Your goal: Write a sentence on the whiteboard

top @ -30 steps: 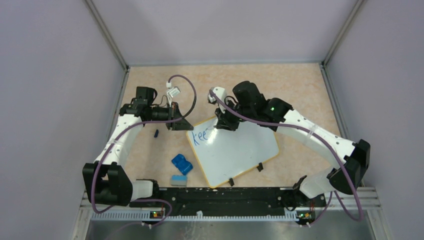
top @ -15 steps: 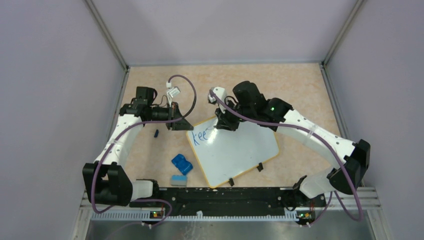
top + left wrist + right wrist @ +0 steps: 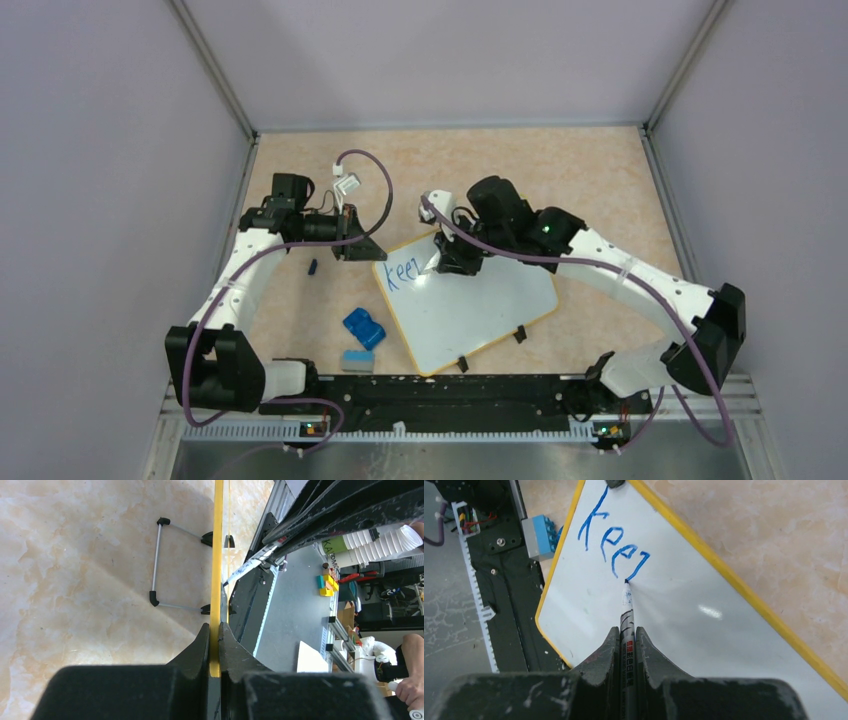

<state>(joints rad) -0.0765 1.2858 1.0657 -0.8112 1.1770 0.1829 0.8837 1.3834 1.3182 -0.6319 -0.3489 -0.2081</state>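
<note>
The whiteboard (image 3: 485, 305) lies tilted on the table, white with a yellow rim (image 3: 217, 555). My left gripper (image 3: 366, 250) is shut on its far-left corner, with the rim pinched between the fingers (image 3: 214, 630). My right gripper (image 3: 447, 262) is shut on a grey marker (image 3: 626, 617), and the marker's blue tip touches the board. The sentence (image 3: 611, 542) reads "kee" in blue, followed by a partly drawn fourth letter that ends at the tip. The same writing (image 3: 403, 272) shows near the board's left corner.
A blue block (image 3: 364, 327) and a small blue-grey eraser (image 3: 356, 360) lie left of the board, and a small dark cap (image 3: 312, 266) lies near the left arm. Two black clips (image 3: 490, 348) sit on the board's near edge. The black base rail (image 3: 440, 390) runs along the front.
My right gripper has shifted a little toward the near side and right, and the marker has added a stroke of a fourth letter after "kee". The left arm has not moved.
</note>
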